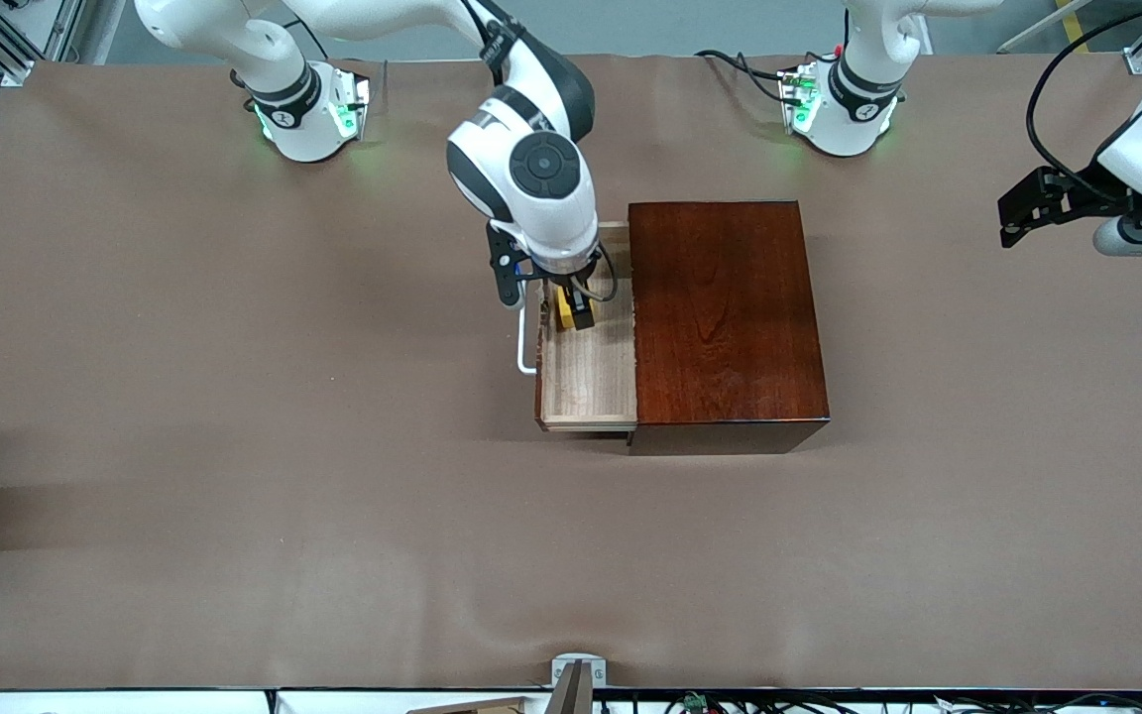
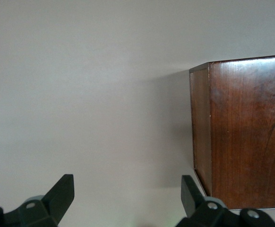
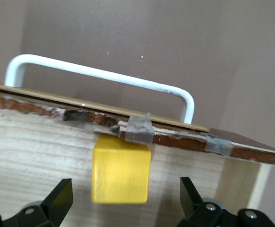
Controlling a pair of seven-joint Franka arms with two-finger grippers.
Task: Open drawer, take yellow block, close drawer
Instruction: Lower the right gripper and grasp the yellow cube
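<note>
The dark reddish-brown wooden box (image 1: 725, 317) stands mid-table. Its drawer (image 1: 586, 382) is pulled out toward the right arm's end and shows a pale wood floor (image 3: 33, 151). The white loop handle (image 1: 523, 347) is on the drawer front and also shows in the right wrist view (image 3: 104, 75). The yellow block (image 1: 567, 312) rests in the drawer against the drawer front (image 3: 121, 174). My right gripper (image 1: 571, 309) is above the drawer. It is open (image 3: 126, 198). My left gripper (image 1: 1012, 223) is open and empty (image 2: 128, 194).
The brown table cloth (image 1: 234, 446) covers the whole table. The left arm waits over the cloth at its own end of the table, and its wrist view shows the box's side (image 2: 246, 132). A small metal bracket (image 1: 578, 674) sits at the table's front edge.
</note>
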